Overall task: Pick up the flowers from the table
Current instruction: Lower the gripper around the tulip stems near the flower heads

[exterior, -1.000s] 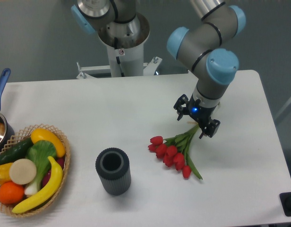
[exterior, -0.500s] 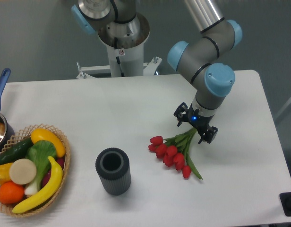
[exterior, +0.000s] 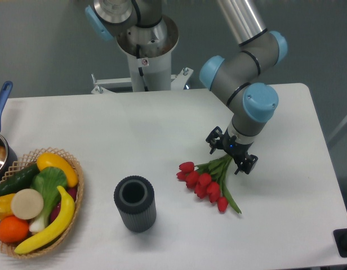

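The flowers [exterior: 206, 183], a bunch of red tulips with green stems, lie on the white table [exterior: 162, 129] right of centre, heads pointing left and down. My gripper [exterior: 230, 158] is low over the stem end at the bunch's upper right, fingers spread on either side of the stems. It is open, and the stems pass between the fingers. The stem tips are hidden under the gripper.
A dark ribbed cylindrical vase [exterior: 134, 203] stands left of the flowers. A wicker basket [exterior: 74, 194] of fruit and vegetables sits at the left edge, with a pot [exterior: 0, 152] with a blue handle behind it. The robot base [exterior: 144, 50] is at the back.
The gripper has dropped lower, closing in on the stem end. The flowers have not moved.
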